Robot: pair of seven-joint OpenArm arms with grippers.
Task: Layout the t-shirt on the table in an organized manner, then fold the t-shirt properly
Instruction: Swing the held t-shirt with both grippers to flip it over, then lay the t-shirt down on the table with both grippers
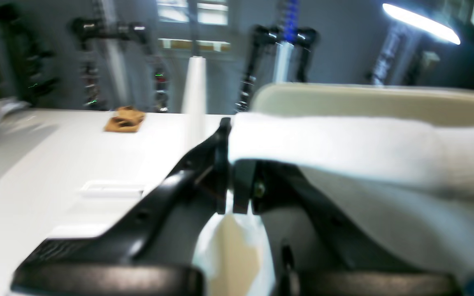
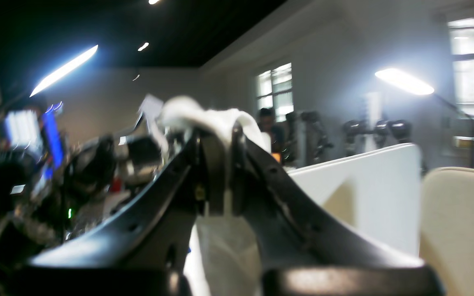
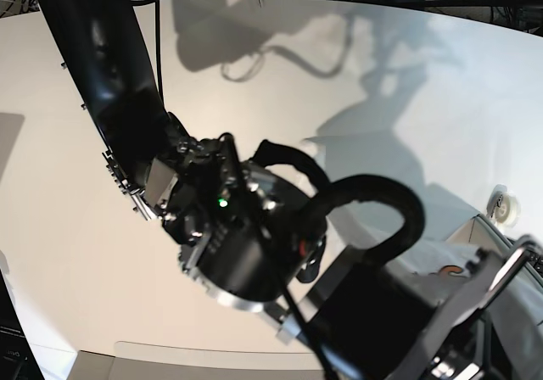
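The white t-shirt (image 1: 344,144) is pinched in my left gripper (image 1: 229,164), whose black jaws are shut on a fold of it; the cloth stretches away to the right, lifted above the table (image 1: 56,164). In the right wrist view my right gripper (image 2: 218,142) is shut on another bunch of the t-shirt (image 2: 208,115), which puffs out over the fingertips and hangs below them. The base view is mostly blocked by both raised arms; only a strip of the t-shirt (image 3: 437,257) with a bit of orange print shows at the lower right.
A brown crumpled object (image 1: 124,119) lies far off on the tabletop. A beige panel (image 1: 364,100) stands behind the cloth, and a white panel (image 2: 368,193) beside it. A small white round object (image 3: 506,206) sits near the table's right edge.
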